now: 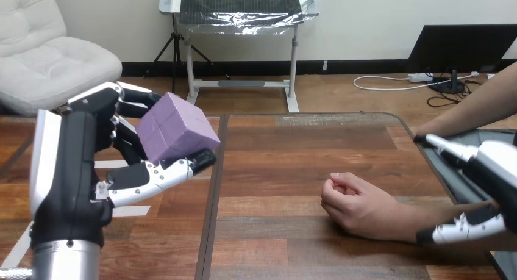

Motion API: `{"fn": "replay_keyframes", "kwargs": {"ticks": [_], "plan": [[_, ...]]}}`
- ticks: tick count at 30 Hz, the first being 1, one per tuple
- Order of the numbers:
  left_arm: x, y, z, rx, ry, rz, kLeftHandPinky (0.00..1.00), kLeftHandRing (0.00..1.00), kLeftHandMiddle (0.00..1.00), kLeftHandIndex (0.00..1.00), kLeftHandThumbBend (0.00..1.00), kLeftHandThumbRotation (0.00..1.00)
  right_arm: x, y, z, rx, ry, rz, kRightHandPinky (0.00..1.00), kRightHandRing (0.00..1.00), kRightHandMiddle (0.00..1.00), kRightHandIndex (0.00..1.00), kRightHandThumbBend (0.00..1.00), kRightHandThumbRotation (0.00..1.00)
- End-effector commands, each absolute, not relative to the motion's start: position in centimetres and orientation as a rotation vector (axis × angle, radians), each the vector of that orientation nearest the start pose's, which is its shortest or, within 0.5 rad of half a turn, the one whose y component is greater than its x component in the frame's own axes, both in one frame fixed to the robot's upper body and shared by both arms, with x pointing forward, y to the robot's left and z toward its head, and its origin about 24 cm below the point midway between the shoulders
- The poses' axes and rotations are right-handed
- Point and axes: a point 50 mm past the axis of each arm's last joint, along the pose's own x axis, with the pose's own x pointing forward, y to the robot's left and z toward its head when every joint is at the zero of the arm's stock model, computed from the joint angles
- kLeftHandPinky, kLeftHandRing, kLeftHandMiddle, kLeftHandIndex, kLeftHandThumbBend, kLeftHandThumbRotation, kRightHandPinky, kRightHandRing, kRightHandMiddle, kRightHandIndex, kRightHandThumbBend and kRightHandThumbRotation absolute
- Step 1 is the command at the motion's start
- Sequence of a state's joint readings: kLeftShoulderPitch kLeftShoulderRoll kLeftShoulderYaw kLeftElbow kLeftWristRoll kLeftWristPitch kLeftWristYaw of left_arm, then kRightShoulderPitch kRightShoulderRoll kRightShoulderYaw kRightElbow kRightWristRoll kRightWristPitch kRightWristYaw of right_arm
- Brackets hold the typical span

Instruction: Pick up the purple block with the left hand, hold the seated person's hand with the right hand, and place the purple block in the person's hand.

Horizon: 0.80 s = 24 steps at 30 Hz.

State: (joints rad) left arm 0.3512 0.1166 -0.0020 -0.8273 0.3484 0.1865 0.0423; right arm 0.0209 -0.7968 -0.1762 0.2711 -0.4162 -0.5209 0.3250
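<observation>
A purple block (pixel 177 127) is lifted above the table's left edge, gripped between the thumb and curled fingers of my left hand (pixel 91 152). The person's hand (pixel 356 204) rests on the wooden table (pixel 305 146) right of centre, its fingers loosely curled, the forearm running off to the right. My right hand (pixel 481 188) is at the person's forearm near the wrist: its thumb (pixel 454 233) lies under the forearm and a finger (pixel 442 147) reaches over it, but the hand is open round the forearm.
A second arm of the person (pixel 475 109) comes in from the upper right, over the table's far right corner. The table's left edge (pixel 210 201) runs just right of my left hand.
</observation>
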Motion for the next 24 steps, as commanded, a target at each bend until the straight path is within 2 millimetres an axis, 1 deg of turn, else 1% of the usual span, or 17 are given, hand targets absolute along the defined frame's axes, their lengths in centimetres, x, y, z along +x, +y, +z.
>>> {"fn": "replay_keyframes", "kwargs": {"ticks": [1,13,24], "plan": [[17.1,17.6,15.1,0.451,-0.356,0.186,0.2,0.26,0.32,0.38,0.65,0.0,25.0,-30.6,10.7,-1.283,-0.079,0.357,0.97,0.94,0.94,0.96,1.0,0.28],[17.2,17.7,14.9,0.455,-0.359,0.177,0.2,0.26,0.32,0.37,0.65,0.0,25.2,-30.6,9.1,-1.311,-0.032,0.394,0.96,0.93,0.92,0.92,1.0,0.21],[17.1,17.8,14.9,0.459,-0.356,0.177,0.19,0.25,0.31,0.37,0.67,0.0,25.2,-30.5,8.0,-1.323,-0.003,0.411,0.91,0.89,0.89,0.9,1.0,0.16]]}}
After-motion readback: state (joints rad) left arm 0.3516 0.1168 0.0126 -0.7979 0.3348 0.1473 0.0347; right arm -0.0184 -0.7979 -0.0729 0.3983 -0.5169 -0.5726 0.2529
